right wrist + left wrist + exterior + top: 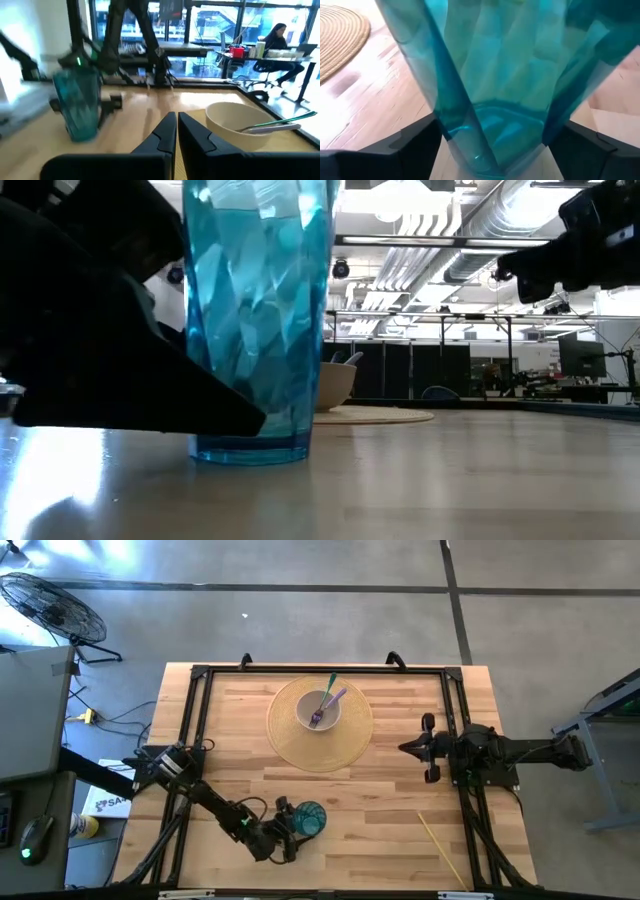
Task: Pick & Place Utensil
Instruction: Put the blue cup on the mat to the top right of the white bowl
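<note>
A clear blue faceted cup (311,819) stands upright on its base near the table's near edge, left of centre. My left gripper (299,823) is at it, one finger on each side of its lower part (495,145). A purple fork (328,708) and a green utensil (331,687) rest in a cream bowl (318,711) on a round woven mat (320,740) at the far middle, their handles leaning on the rim. My right gripper (405,748) hovers shut to the right of the mat, pointing toward the table's left side (177,122). My left gripper has the blue cup's lower wall (442,131) between its two fingers (415,147), one on each side, just above the base. The fingers come in level from the table's left side. The cup stays upright with its base (250,448) on the table.
A thin yellow stick (441,846) lies on the table near the right near corner. A black frame (200,700) borders the tabletop. A fan (55,610) stands on the floor off the far left. A person (277,35) sits at a desk far behind.
</note>
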Tool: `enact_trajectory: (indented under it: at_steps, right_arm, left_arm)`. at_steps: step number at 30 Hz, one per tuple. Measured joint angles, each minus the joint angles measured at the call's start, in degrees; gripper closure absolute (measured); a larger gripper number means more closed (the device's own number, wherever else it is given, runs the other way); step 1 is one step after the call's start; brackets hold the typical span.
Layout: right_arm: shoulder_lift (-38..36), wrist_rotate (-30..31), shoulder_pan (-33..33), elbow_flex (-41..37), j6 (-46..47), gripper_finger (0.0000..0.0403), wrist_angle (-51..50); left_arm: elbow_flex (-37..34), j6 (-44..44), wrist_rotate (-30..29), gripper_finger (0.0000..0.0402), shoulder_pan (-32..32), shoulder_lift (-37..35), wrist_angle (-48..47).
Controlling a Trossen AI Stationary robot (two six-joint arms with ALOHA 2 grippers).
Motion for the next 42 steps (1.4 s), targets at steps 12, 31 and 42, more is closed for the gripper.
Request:
enact_trajectory:
  at_steps: [12,31,42]
  right_arm:
    - [0.62,-0.54,0.04,-0.01,14.56,0.0391,13.95]
    - [40.13,19.7,23.39,4.12,8.61,0.0391,37.51]
    - [66.91,19.55,25.65,21.55,4.34,0.0391,34.4]
  left_arm:
    - [0.0,2.08,1.78,0.0089,0.77,-0.2,1.05]
    - [-0.11,2.36,-1.11,0.0097,0.77,-8.19,-8.41]
    - [-0.11,-2.04,-3.07,0.0095,0.77,-12.59,-18.36]
